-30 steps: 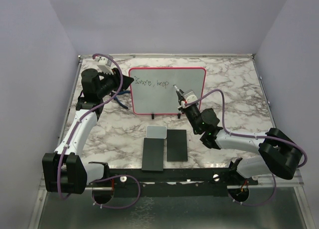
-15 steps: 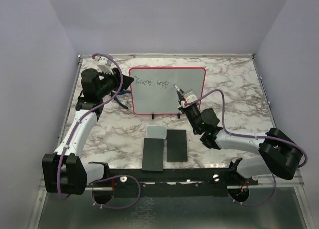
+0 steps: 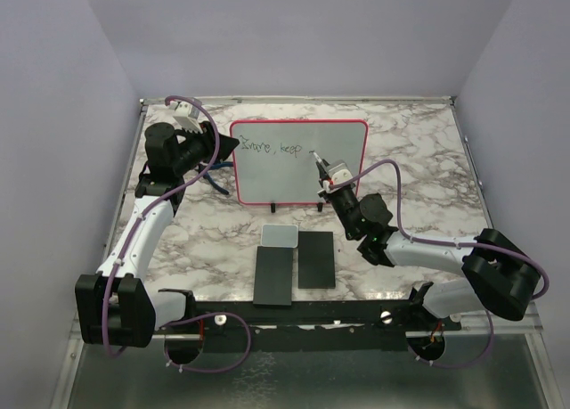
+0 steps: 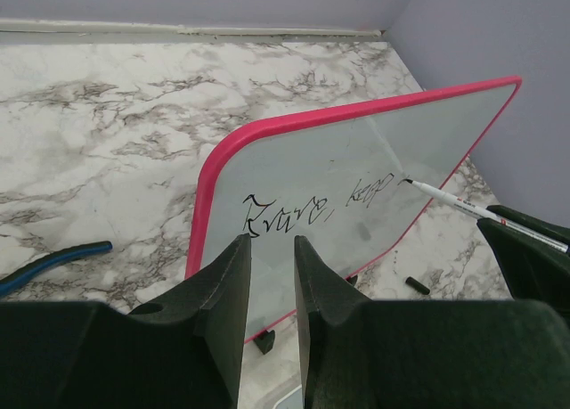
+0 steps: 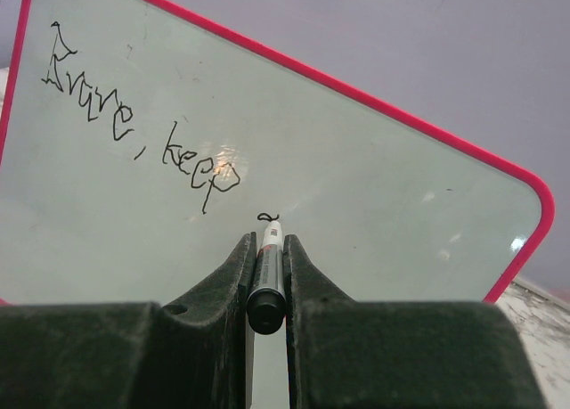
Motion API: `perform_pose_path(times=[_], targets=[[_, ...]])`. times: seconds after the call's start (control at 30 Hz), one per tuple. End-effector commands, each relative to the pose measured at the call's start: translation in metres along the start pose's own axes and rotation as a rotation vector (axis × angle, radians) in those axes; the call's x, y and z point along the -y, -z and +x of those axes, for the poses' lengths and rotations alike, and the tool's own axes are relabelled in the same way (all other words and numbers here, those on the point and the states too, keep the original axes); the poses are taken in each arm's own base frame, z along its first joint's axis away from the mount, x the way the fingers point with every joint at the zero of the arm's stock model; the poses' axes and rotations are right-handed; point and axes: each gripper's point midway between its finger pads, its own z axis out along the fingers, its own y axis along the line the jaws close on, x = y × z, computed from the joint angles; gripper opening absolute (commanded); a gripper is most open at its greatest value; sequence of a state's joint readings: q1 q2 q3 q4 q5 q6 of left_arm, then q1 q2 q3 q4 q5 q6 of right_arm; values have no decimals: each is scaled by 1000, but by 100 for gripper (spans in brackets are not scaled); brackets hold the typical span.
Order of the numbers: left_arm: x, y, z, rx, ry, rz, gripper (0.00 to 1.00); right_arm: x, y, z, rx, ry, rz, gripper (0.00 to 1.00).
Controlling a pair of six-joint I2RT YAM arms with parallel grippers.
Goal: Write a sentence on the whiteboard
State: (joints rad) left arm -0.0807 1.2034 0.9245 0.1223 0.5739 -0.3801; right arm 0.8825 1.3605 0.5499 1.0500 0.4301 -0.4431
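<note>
— Progress?
— Two words of the sentence (image 5: pixel 134 133) written on the whiteboard (image 3: pixel 298 173), up-left of the right gripper (image 5: pixel 267 241); clamped on the marker (image 5: pixel 266 280), tip at the board.
— Remaining?
— More words, rightward, likely.

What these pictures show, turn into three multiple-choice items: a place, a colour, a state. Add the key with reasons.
1. Where is the pen's tip? A) on the board, right of the writing; B) at the board's left edge; C) off the board.
2. The board's rim colour? A) blue; B) red-pink; C) green.
3. The right pincer? A) open, empty; B) shut on the pen; C) shut on the board.
Key: A, the tip touches beside the writing; B, the rim shows red-pink; B, both fingers squeeze the pen.
</note>
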Motion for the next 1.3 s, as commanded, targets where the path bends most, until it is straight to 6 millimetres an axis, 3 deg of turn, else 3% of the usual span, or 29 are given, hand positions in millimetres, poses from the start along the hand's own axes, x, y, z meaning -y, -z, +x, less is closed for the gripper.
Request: perform_pose_path(times=[0.0, 0.37, 0.6, 0.93, 1.27], targets=[[1, 4, 2, -3, -14, -7, 27, 2, 4, 12, -32, 7, 11, 1], [2, 4, 1, 0, -16, -6, 27, -7, 11, 25, -71, -20, -31, 1], [3, 4, 1, 0, -16, -5, 27, -13, 7, 21, -56, -30, -50, 1], [3, 5, 1, 2, -18, -5, 27, -15, 4, 3, 3, -50, -75, 1], [3, 4, 1, 1, -16, -5, 27, 1, 20, -24, 62, -87, -72, 1]])
